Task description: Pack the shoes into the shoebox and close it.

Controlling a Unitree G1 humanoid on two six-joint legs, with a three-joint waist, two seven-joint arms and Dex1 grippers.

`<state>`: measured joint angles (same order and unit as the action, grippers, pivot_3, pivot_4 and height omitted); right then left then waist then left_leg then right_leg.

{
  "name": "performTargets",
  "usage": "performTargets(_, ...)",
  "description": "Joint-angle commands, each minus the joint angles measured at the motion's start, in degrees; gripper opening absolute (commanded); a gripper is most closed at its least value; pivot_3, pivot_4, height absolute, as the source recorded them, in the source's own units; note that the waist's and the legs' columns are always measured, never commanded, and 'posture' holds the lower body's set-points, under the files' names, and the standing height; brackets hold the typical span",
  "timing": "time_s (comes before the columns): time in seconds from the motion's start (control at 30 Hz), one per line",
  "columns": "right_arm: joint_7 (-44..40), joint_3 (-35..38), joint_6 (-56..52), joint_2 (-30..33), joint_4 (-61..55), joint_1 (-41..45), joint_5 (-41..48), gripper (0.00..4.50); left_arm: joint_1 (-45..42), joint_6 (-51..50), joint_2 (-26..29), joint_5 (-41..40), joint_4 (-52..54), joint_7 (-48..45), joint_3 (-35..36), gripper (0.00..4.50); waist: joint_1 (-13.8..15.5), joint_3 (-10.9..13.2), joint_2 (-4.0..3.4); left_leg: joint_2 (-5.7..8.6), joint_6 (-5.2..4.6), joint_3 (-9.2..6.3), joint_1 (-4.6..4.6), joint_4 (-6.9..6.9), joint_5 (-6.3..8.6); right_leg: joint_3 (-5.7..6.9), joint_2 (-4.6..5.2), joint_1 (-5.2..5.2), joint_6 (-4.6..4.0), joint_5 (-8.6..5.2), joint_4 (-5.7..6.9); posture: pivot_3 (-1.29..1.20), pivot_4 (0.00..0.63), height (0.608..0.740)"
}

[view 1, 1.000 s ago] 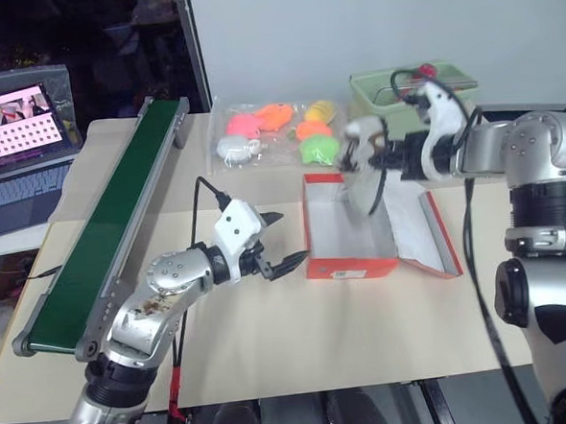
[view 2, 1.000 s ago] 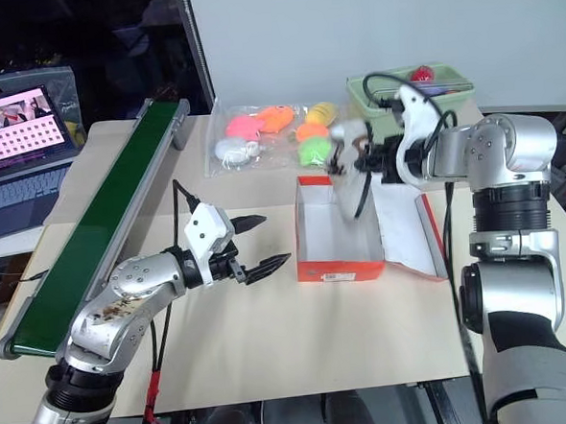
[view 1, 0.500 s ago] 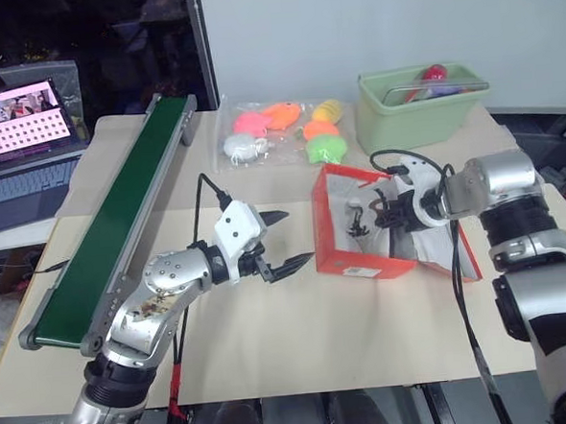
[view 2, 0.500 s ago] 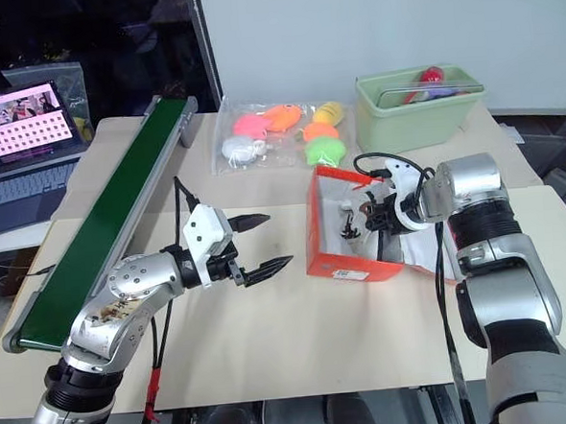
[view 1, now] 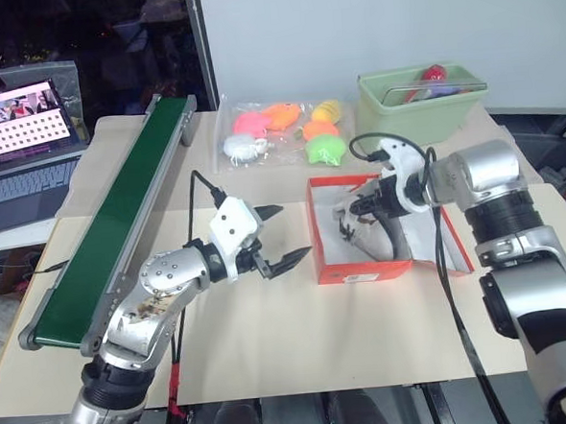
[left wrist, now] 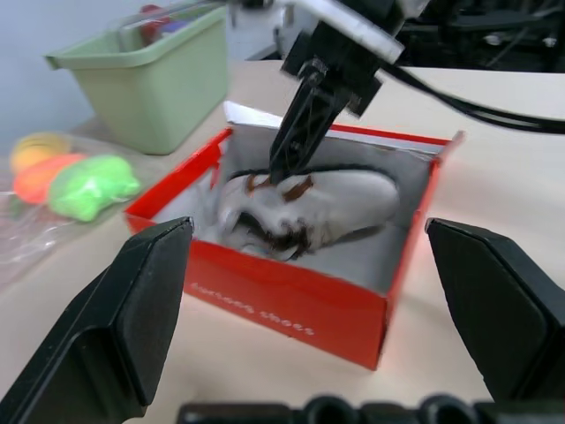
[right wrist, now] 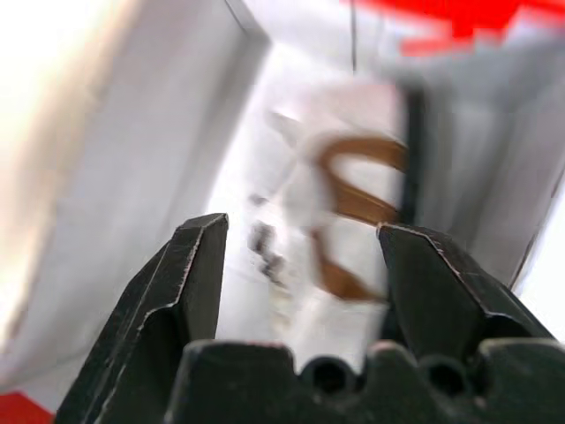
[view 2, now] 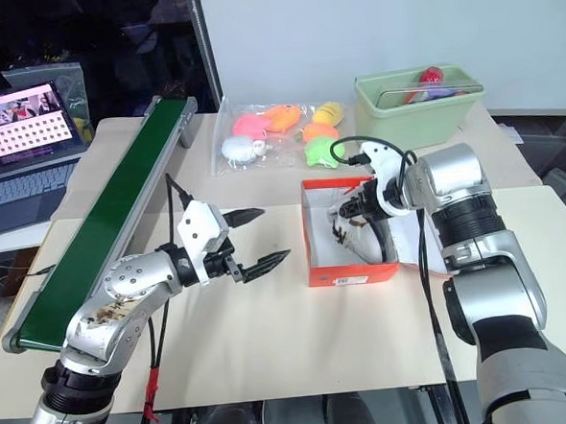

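Seeing the right tool (view 1: 360,209) dipping into the shoebox (view 1: 363,270) from the right-hand side, with black fingers parted and gripping nothing. Finding one shoe (left wrist: 309,208) lying on the white box floor directly under that tool, tips at or just above the laces; not telling contact for sure. Reading the shoe's long axis as running along the box, from the near edge of the surface (view 1: 271,338) toward the far edge. Not making out a second shoe; possibly hidden beneath the arm. Placing the box right of centre, with the lid (view 1: 429,237) lying open toward the right edge under the right arm. Judging the right arm nearer for the lid, which needs swinging over to the left. Noting the left tool (view 1: 294,232) hovering wide open and empty beside the box's left wall, pointing at it across bare surface. Counting free room near and left; green bin (view 1: 417,117) and bagged toys (view 1: 278,131) sitting by the far edge, conveyor (view 1: 119,203) along the left edge.
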<state>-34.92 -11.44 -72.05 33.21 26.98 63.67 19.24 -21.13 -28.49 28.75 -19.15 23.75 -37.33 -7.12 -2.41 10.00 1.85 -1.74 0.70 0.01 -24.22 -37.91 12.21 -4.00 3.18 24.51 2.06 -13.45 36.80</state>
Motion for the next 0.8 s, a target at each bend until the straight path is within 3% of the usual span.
performTargets(0.03, 0.1, 1.4, 1.1, 1.0, -4.5, 1.8, -1.3, 3.35, -1.0, 3.3, -0.2, 2.3, -3.4, 3.7, 4.8, 4.50, 0.0, 0.0, 0.00, 0.00, 0.00, 0.00, 0.00, 0.00, 0.00, 0.00, 0.00, 0.00, 0.00, 0.00, 0.00, 0.00, 0.150, 0.729)
performTargets(0.17, 1.2, 2.3, 3.0, 0.9, -7.6, 2.4, -2.5, 3.35, -4.6, 9.2, -1.3, 8.8, -14.5, 16.3, 13.2, 4.50, 0.0, 0.0, 0.00, 0.00, 0.00, 0.00, -0.01, 0.00, 0.00, 0.01, 0.01, 0.01, 0.00, 0.00, -0.01, 0.00, 0.150, 0.729)
performTargets(0.3, 4.8, 5.9, 7.1, -0.9, -11.6, 2.0, -3.6, 3.35, -6.7, 6.5, -2.3, 12.5, -21.2, 30.7, 22.4, 4.50, -0.2, 0.0, 0.00, -0.02, 0.00, -0.01, -0.04, 0.00, 0.00, 0.01, 0.03, 0.06, 0.00, 0.01, 0.00, 0.00, 0.150, 0.729)
performTargets(0.4, 12.2, 14.4, 11.1, -7.1, -16.2, 0.8, -2.1, 3.35, -6.3, 4.0, -3.6, 10.7, -20.9, 33.7, 26.6, 4.50, -0.1, 0.0, 0.01, -0.02, 0.00, 0.00, -0.14, 0.01, 0.00, 0.01, 0.06, 0.18, 0.00, 0.02, 0.33, 0.00, 0.150, 0.729)
performTargets(0.5, 16.0, 19.1, 15.4, -15.3, -28.3, -4.6, 1.0, 3.35, -5.7, 2.5, -4.6, 8.3, -19.7, 35.1, 30.8, 4.50, 0.1, 0.0, 0.07, -0.01, 0.01, -0.03, -0.26, 0.01, 0.00, 0.04, 0.11, 0.36, 0.01, 0.04, 0.40, 0.00, 0.150, 0.729)
performTargets(0.63, 4.5, 14.1, 18.3, -20.0, -46.1, -14.8, 11.6, 3.35, -4.1, 0.9, -2.9, 8.1, -19.1, 33.9, 31.5, 4.50, 0.5, -0.1, 0.14, 0.01, 0.03, -0.11, -0.52, 0.00, -0.01, 0.11, 0.14, 0.54, 0.03, 0.06, 0.47, 0.00, 0.150, 0.729)
performTargets(0.7, -3.2, 13.3, 15.8, -19.2, -49.9, -20.3, 19.1, 3.35, -4.6, -0.3, -3.0, 5.9, -19.0, 33.1, 32.5, 4.50, 0.5, -0.1, 0.14, 0.06, 0.03, -0.11, -0.55, -0.01, 0.00, 0.13, 0.20, 0.56, 0.06, 0.08, 0.42, 0.00, 0.150, 0.729)
performTargets(0.8, -12.4, 10.0, 18.2, -15.8, -52.4, -26.0, 22.9, 3.35, -5.5, -1.2, -1.1, 4.4, -19.2, 29.2, 31.1, 4.50, 0.8, -0.1, 0.20, 0.07, 0.03, -0.16, -0.53, -0.12, -0.01, 0.18, 0.21, 0.44, 0.10, 0.11, 0.40, 0.00, 0.150, 0.729)
